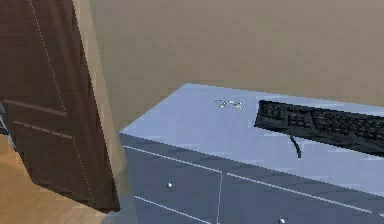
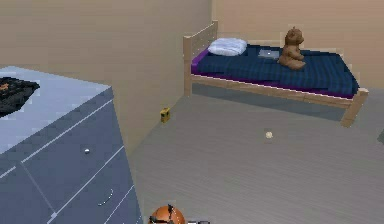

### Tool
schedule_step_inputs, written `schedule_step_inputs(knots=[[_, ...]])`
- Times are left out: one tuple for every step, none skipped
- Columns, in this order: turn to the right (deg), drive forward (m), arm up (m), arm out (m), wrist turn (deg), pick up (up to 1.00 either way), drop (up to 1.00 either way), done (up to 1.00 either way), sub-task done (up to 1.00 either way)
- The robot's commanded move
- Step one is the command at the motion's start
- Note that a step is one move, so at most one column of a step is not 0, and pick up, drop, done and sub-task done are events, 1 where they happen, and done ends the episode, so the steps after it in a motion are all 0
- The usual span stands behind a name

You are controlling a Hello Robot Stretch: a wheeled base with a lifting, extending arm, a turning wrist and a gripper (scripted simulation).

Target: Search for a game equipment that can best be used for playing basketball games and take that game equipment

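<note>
- The basketball (image 2: 167, 215), an orange ball with dark seams, sits at six o'clock in the arm side view, cut off by the bottom edge
- A dark part that looks like the gripper (image 2: 188, 219) lies against the ball at its three o'clock; its far end cannot be made out, so I cannot tell whether it grips the ball or anything else
- At nine o'clock from the ball stands a blue-grey dresser (image 2: 60, 150) with small pale drawer knobs
- On the dresser top lies a black keyboard (image 1: 325, 125), at three o'clock in the forward view, its cable trailing toward the front edge
- Near the keyboard, at its ten o'clock, lies a small pale thing (image 1: 230, 104) too small to name
- A dark brown door (image 1: 45, 100) stands at nine o'clock in the forward view
- On the grey floor, at one o'clock from the basketball and well apart, lies a small pale ball (image 2: 268, 134)
- A small yellow thing (image 2: 165, 115) rests at the wall's foot, at twelve o'clock from the basketball
- A wooden bed (image 2: 280, 92) with a dark blue cover stands at one o'clock, bearing a white pillow (image 2: 227, 46) and a seated brown teddy bear (image 2: 292, 48)
</note>
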Motion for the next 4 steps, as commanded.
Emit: schedule_step_inputs(knots=[[0.0, 0.0, -0.3, 0.0, 0.0, 0.0, 0.0, 0.0, 0.0], [0.0, 0.0, 0.0, 0.0, 0.0, 1.0, 0.0, 0.0, 0.0], [0.0, 0.0, 0.1, 0.0, 0.0, 0.0, 0.0, 0.0, 0.0], [0.0, 0.0, 0.0, 0.0, 0.0, 0.0, 0.0, 1.0, 0.0]])
